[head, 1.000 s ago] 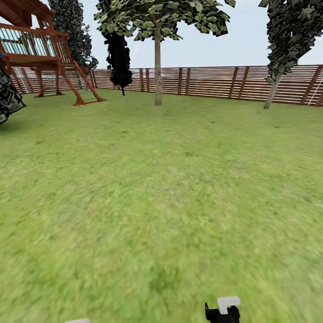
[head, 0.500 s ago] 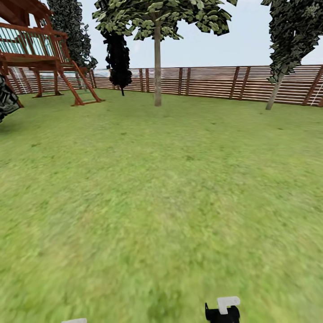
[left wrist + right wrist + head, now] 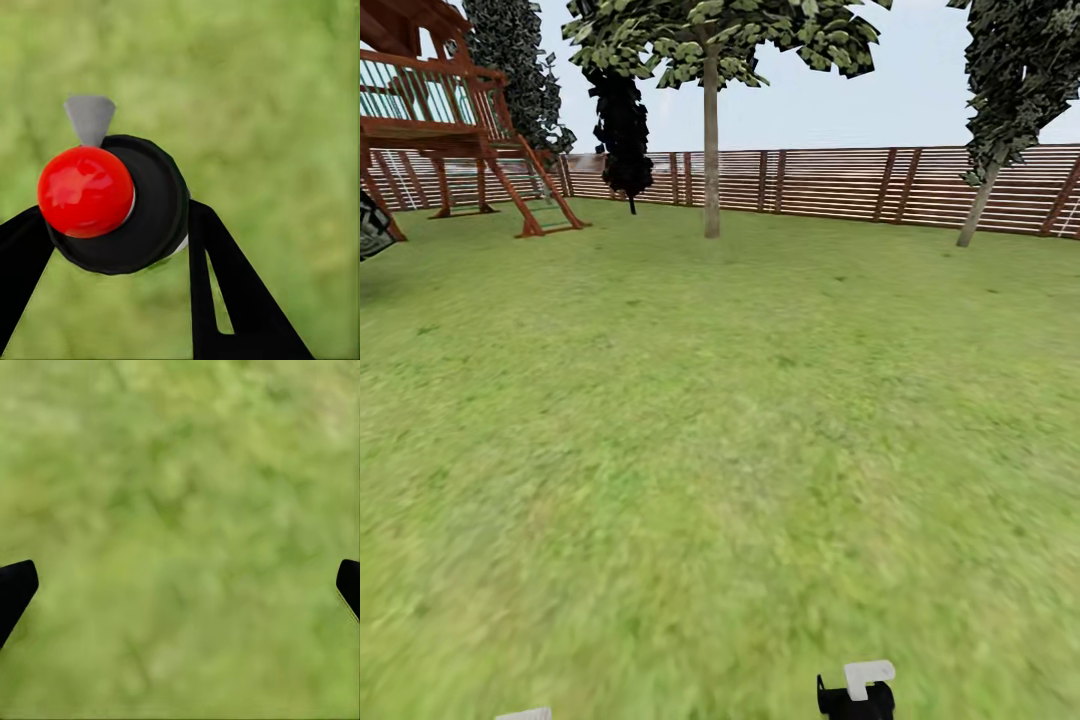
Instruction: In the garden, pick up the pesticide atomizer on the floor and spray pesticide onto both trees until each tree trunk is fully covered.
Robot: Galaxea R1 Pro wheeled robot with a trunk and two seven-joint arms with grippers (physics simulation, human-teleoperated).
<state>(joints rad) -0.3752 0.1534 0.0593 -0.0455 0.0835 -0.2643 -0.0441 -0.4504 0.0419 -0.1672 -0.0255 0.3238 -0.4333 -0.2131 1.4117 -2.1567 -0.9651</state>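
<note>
Meanwhile the view drifts slightly, the left gripper [image 3: 120, 247] clamped around the pesticide atomizer [image 3: 112, 202], the right gripper [image 3: 180, 585] spread empty, the tree [image 3: 711, 140] far ahead.

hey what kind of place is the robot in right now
Most likely a fenced back garden or yard. A wide lawn runs out to a brown slatted wooden fence, trees stand along it, such as the bare-trunked tree, and a wooden play structure sits in the far corner.
</note>
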